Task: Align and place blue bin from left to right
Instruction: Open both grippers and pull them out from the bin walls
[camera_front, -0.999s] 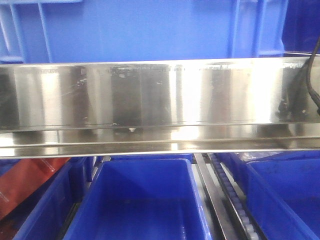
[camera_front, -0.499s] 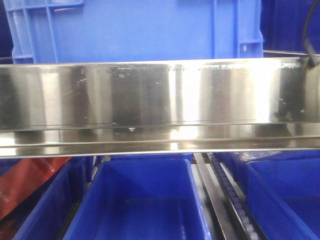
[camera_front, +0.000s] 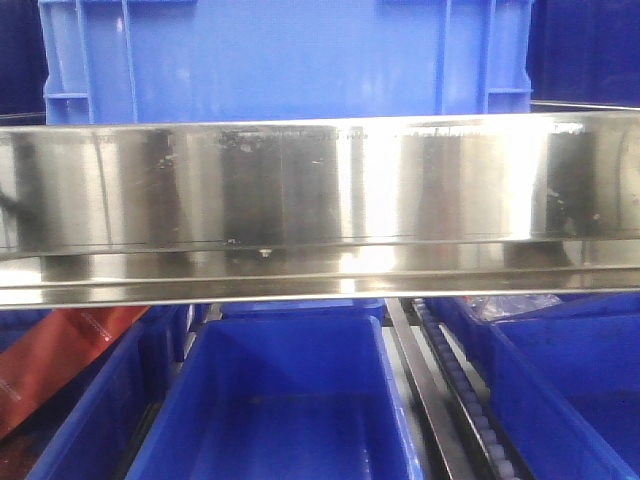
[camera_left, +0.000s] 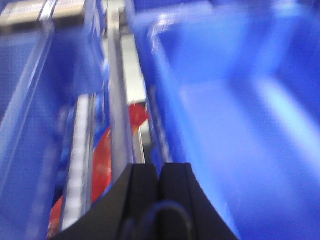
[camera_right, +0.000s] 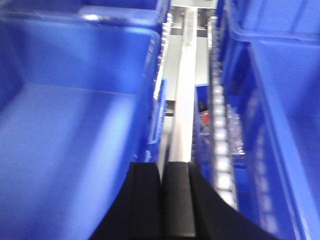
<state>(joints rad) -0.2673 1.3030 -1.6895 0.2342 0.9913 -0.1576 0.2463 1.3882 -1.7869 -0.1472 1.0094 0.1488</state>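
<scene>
The blue bin (camera_front: 285, 60), a light periwinkle crate with ribbed corners, stands on the upper level behind the shiny steel rail (camera_front: 320, 190) in the front view; only its lower wall shows. Neither wrist view shows it. My left gripper (camera_left: 159, 167) is shut with nothing between its fingers, hanging over a metal track beside a deeper blue bin (camera_left: 240, 130). Over the gap to the right of a deep blue bin (camera_right: 70, 130), my right gripper (camera_right: 164, 165) is also shut and empty. Both wrist views are blurred. Neither gripper appears in the front view.
Below the rail sit deep royal-blue bins (camera_front: 290, 400) side by side, with a roller track (camera_front: 465, 410) between two of them. A red packet (camera_front: 60, 355) lies at lower left, also red packet (camera_left: 102, 160). Dark navy bins (camera_front: 590, 50) flank the crate.
The blue bin's left edge has come into view and shifted right, and its right edge has drawn inward. A black cable at the far right has left the front view.
</scene>
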